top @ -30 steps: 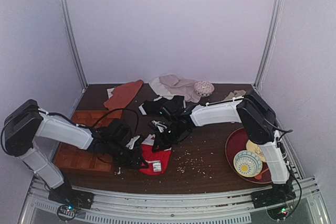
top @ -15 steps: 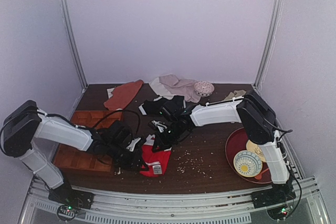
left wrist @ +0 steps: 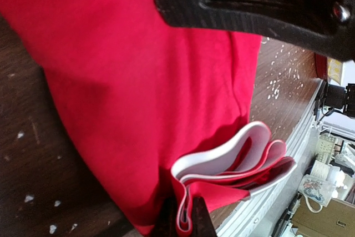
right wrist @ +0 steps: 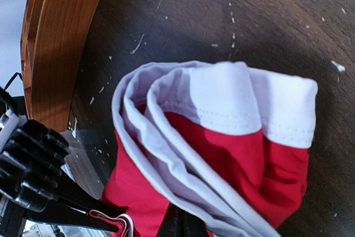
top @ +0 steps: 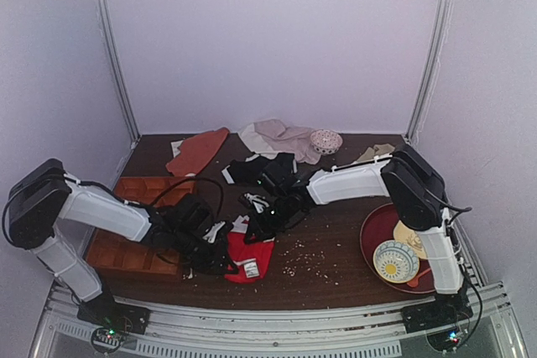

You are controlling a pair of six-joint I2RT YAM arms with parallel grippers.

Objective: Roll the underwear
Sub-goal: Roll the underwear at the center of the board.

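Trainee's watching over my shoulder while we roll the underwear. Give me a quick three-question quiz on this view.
1. Which item does the left claw pinch? A) black briefs B) red underwear C) beige cloth
2. True or false: the red underwear lies inside the wooden tray.
3. Fill in: the patterned bowl sits on the red ____.
Key: 1 B; 2 false, it lies on the table beside the tray; 3 plate.

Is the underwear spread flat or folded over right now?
Folded: the underwear lies bunched in several layers, its white waistband curled over itself.
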